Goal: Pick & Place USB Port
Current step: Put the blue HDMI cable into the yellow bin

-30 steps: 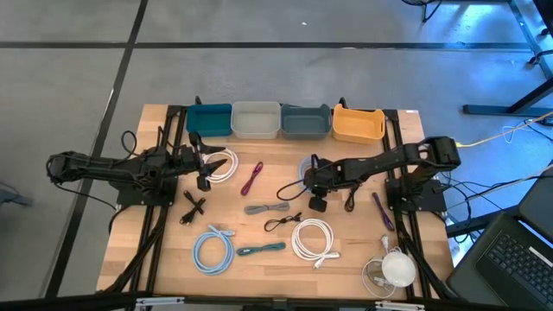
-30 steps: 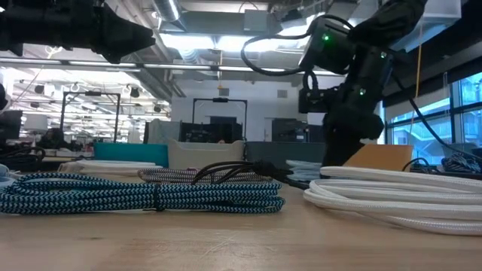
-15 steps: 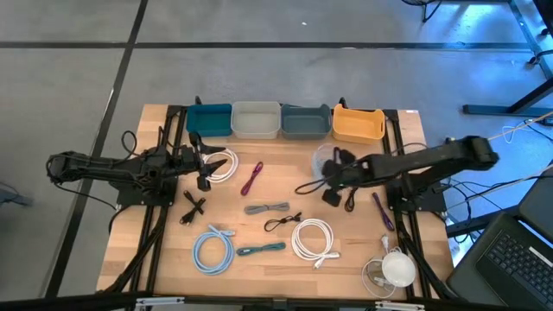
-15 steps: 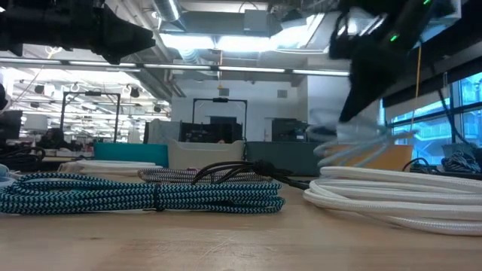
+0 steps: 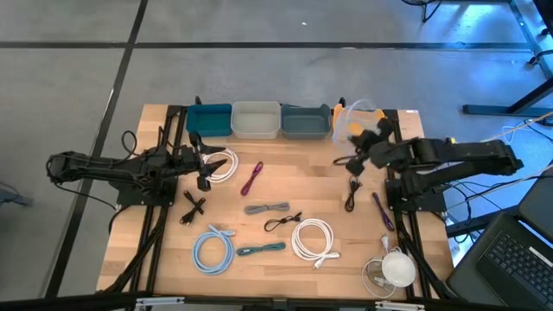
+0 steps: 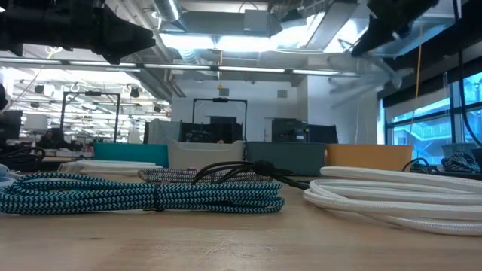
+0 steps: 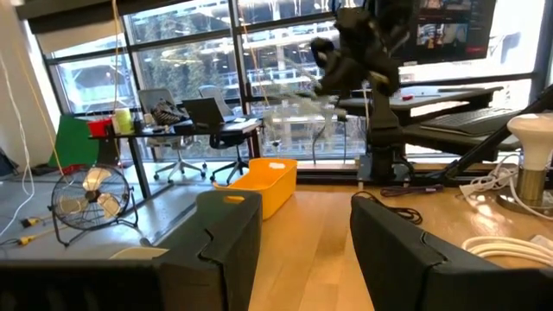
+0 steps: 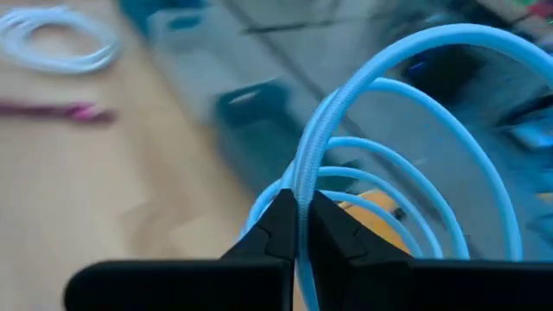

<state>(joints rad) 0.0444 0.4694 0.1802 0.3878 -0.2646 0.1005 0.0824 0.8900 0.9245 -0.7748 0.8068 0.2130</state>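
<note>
My right gripper (image 5: 358, 140) is shut on a light blue coiled cable (image 5: 349, 113) and holds it in the air over the near left part of the orange bin (image 5: 370, 125). The cable also shows in the right wrist view (image 8: 406, 112) and, blurred, in the low view (image 6: 363, 74). My left gripper (image 5: 206, 166) is open and empty at the table's left, next to a white cable coil (image 5: 224, 166) that lies flat on the table. My right gripper pinches a strand of the light blue coil (image 8: 301, 192) between its two fingers. The fingers (image 8: 278, 226) lie across the strand. The coil's loops spread out beyond the fingertips, and the whole cable is lifted clear of the table.
A teal bin (image 5: 209, 119), a pale grey bin (image 5: 256, 120) and a blue-grey bin (image 5: 305, 121) stand in a row left of the orange one. Loose cables lie about: magenta (image 5: 251, 179), grey (image 5: 268, 208), light blue (image 5: 212, 250), white (image 5: 313, 239), purple (image 5: 381, 210), black (image 5: 352, 197).
My right gripper has risen from the table's middle with the light blue coil and swung toward the far right corner, and now stands over the orange bin. The coil has been lifted clear of the table.
</note>
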